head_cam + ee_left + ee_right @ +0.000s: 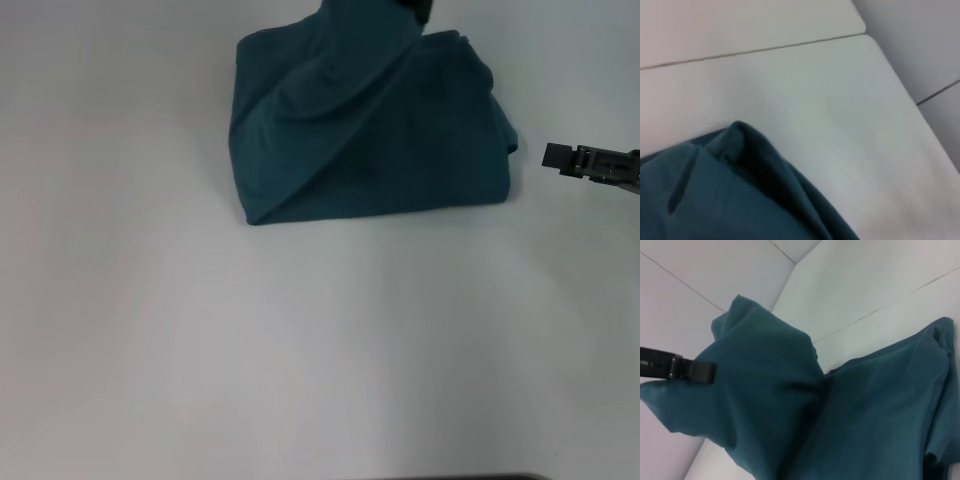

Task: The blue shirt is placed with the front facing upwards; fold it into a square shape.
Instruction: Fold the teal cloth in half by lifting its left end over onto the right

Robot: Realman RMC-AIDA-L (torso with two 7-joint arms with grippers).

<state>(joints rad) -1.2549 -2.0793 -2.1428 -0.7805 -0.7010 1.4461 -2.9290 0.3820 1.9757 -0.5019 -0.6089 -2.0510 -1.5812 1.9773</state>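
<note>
Left claw [415,12] holding blue shirt [370,130] up at far edge, right claw [552,157] waiting right of shirt, grip unclear, white table [300,350].

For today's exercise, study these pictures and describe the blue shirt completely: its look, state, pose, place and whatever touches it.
The blue shirt is dark teal, soft matte fabric, partly folded into a rough block on the white table toward its far side. One part is drawn upward in a taut, creased ridge out of the head view's top. In the right wrist view a dark pincer finger meets the lifted fabric. No lettering or tag shows. The right pincer is beside it, apart.
</note>
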